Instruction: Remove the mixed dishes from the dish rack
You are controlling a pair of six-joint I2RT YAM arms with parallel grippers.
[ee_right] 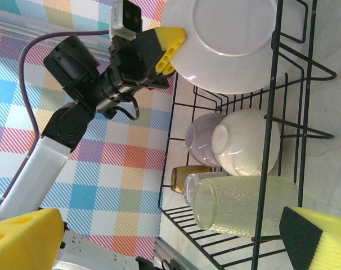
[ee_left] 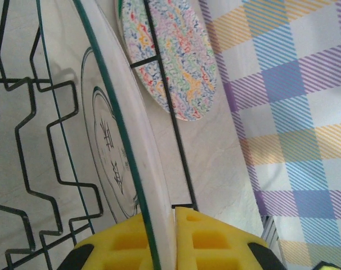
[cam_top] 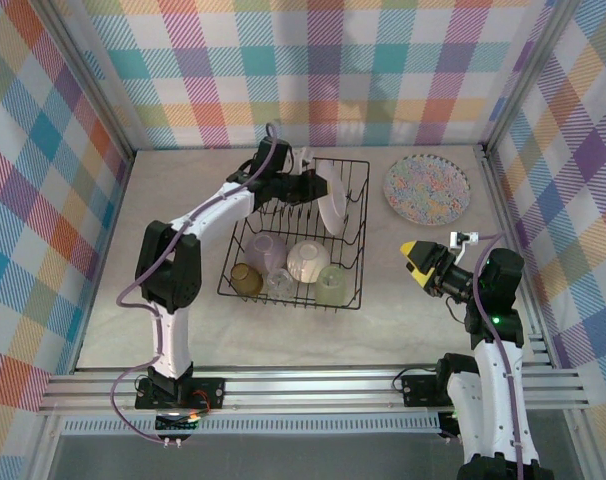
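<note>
At the middle of the pale, stone-look worktop (cam_top: pixel 183 330) sits the dish rack (cam_top: pixel 355 240), a rectangular basket of thin black wire with zigzag slot dividers. A large round plate (cam_top: pixel 331 208) stands on edge in the rack's far slots, near its right side. Its back is smooth, glossy white, with a raised foot ring and a thin green line along the rim.

The left hand (cam_top: pixel 310 186) is clamped on this plate's upper rim, its blocky yellow foam pads (ee_left: pixel 207 242) pressed against both faces.

Lower in the rack's near half lies a group of small vessels. A rounded cream bowl (cam_top: pixel 308 260) rests mouth down. Beside it are a pebbled, translucent yellow-green cup (cam_top: pixel 332 285), an amber cup (cam_top: pixel 247 279) and a clear cup (cam_top: pixel 264 248) with a faint violet tint.

Outside the rack, to its right and towards the back, a second plate (cam_top: pixel 427 188) lies flat on the worktop, its face covered in fine multicoloured squiggles.

The right hand (cam_top: pixel 420 261) hangs above the worktop, right of the rack and apart from it. Its yellow pads are spread wide with nothing between them.
</note>
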